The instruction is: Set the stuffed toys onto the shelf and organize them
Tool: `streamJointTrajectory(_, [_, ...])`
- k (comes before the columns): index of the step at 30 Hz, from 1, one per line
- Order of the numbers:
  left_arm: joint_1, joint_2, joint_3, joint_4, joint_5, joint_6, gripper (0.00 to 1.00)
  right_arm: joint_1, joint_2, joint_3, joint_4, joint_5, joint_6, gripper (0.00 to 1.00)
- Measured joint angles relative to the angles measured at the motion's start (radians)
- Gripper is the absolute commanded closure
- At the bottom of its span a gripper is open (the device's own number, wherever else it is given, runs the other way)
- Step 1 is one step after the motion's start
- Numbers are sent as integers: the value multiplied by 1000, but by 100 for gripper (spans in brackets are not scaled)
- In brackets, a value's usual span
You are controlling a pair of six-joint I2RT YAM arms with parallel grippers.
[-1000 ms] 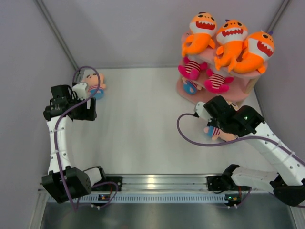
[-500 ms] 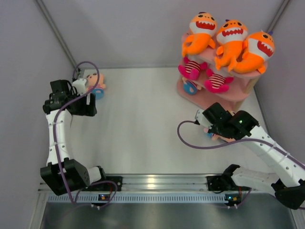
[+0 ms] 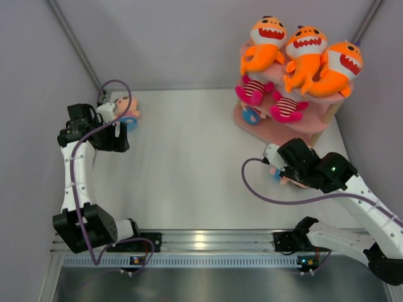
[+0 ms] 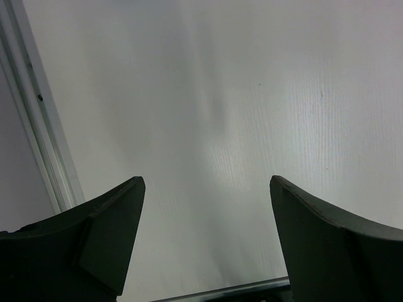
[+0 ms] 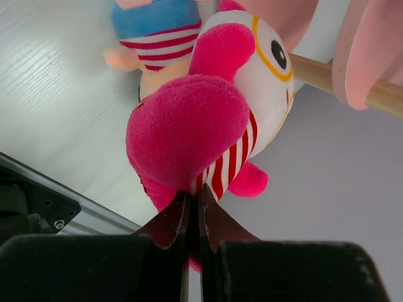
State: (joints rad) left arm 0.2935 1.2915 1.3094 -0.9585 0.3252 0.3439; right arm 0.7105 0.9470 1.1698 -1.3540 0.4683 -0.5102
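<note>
right gripper (image 5: 194,202) clenched on the pink plush of a striped doll (image 5: 217,119), just on the near side of the shelf (image 3: 277,131), right side of table (image 4: 239,94); second doll (image 5: 154,25) close behind it. left gripper (image 4: 204,189) released, jaws wide apart over the table, pink-faced doll (image 3: 124,107) just beside it at far left. shelf load: three sharks (image 3: 305,51) on top, two striped dolls (image 3: 253,90) mid tier, blue doll (image 3: 250,115) bottom

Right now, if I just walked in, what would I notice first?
Three orange sharks grinning in a row on the top board of the pink shelf, far right. Nearer, the right claw is shut on a pink striped doll beside the shelf.
</note>
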Motion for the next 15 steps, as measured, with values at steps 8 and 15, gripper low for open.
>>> streamJointTrajectory(8, [0,-5,0,0,0,0,14,-47,-104,0,-1,78,19,100])
streamJointTrajectory(15, [0,-5,0,0,0,0,14,-112,-134,0,-1,109,37,100])
